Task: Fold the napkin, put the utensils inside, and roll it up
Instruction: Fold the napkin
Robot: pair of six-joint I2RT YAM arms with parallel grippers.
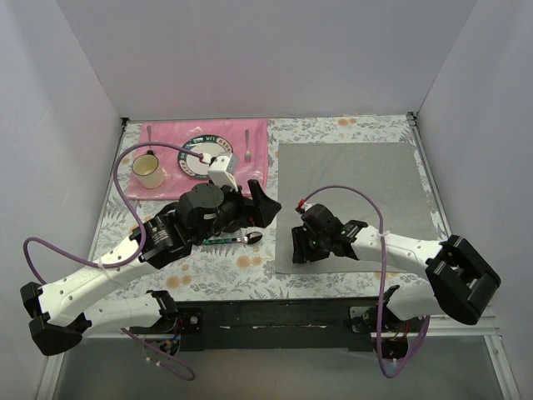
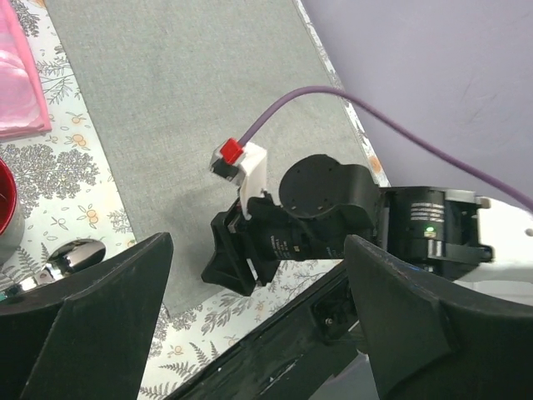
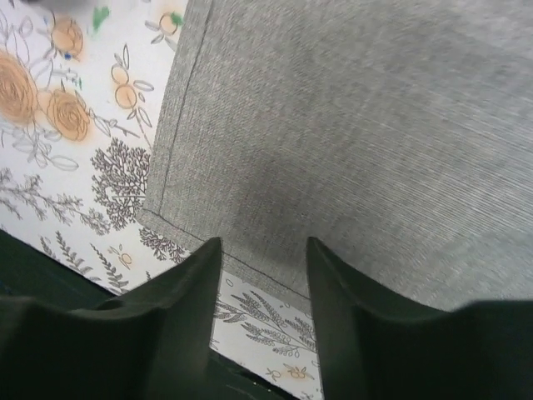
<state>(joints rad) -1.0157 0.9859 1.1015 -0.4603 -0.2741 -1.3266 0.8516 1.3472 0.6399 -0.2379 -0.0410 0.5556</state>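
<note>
The grey napkin point(image 1: 354, 200) lies spread flat on the right half of the table, also seen in the left wrist view point(image 2: 191, 100). A spoon point(image 1: 241, 239) with a green handle rests on the floral cloth just left of the napkin; its silver bowl point(image 2: 75, 254) shows beside my left finger. My left gripper point(image 1: 266, 208) point(image 2: 258, 275) hovers above the spoon, wide open and holding nothing. My right gripper point(image 1: 300, 246) point(image 3: 264, 250) is open, its tips low over the napkin's near edge point(image 3: 250, 267) by the near-left corner, gripping nothing.
A pink placemat point(image 1: 258, 137) at the back left carries a plate point(image 1: 204, 154), a cream mug point(image 1: 150, 171) and a silver fork point(image 1: 248, 146). The floral tablecloth point(image 1: 233, 271) covers the table. A black rail point(image 1: 275, 312) runs along the near edge. White walls enclose the table.
</note>
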